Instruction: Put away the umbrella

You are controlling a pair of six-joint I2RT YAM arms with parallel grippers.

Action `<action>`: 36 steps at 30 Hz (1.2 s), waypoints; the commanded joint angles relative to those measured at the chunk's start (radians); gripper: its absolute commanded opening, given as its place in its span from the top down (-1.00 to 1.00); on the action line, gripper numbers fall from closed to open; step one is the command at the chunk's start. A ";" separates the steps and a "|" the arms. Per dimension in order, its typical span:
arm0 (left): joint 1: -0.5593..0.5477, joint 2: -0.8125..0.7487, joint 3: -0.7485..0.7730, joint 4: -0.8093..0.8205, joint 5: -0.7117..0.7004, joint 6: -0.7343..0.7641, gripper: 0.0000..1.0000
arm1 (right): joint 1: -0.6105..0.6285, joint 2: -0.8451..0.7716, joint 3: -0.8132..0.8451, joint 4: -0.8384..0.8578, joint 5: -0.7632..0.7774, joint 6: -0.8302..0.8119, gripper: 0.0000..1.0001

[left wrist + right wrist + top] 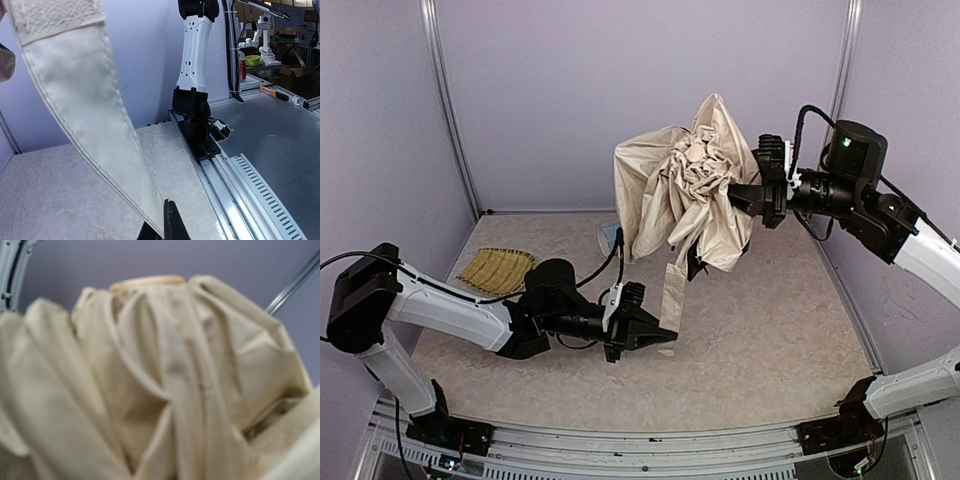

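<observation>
- The worktop (760, 330), one, carries nothing of the umbrella: all of it hangs in the air over the far right part.
- The umbrella (685, 195), one, is collapsed, but its cream cloth billows in loose, puffy folds. It is not rolled tight or bound. In the right wrist view the cloth (165, 380) fills the picture. By this judgement the task is early to midway.
- The right tool (745, 192), one of two, reaches in from the far right. Its fingers are buried in the folds and it appears clamped on the umbrella, which it holds aloft.
- The left tool (665, 337), the second, sits low near the middle. Its fingers (170, 225) are pressed together, pinching the lower tip of the strap.
- The straw tray (497, 268), one, lies flat at the far left, well apart from the umbrella.
- The strap (672, 290), one, hangs straight down from the cloth and is unfastened. What likely remains is gathering the folds, winding the strap round them, fastening it and setting the bundle down.
- A light-blue mug (609, 237), one, peeks out behind the cloth's left edge, mostly hidden.
</observation>
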 commanded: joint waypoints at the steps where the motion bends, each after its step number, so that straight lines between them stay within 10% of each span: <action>1: -0.008 -0.027 0.014 -0.075 -0.032 0.035 1.00 | -0.009 -0.008 0.031 0.018 0.058 -0.011 1.00; 12: 0.235 0.042 0.057 -0.265 -0.526 0.278 1.00 | 0.122 -0.027 -0.012 -0.053 0.208 -0.039 1.00; 24: 0.415 0.273 0.352 -0.304 -0.521 0.445 1.00 | 0.478 0.065 -0.135 -0.226 0.818 -0.144 1.00; 36: 0.417 0.337 0.403 -0.198 -0.534 0.516 1.00 | 0.565 0.295 -0.174 -0.341 0.606 -0.022 1.00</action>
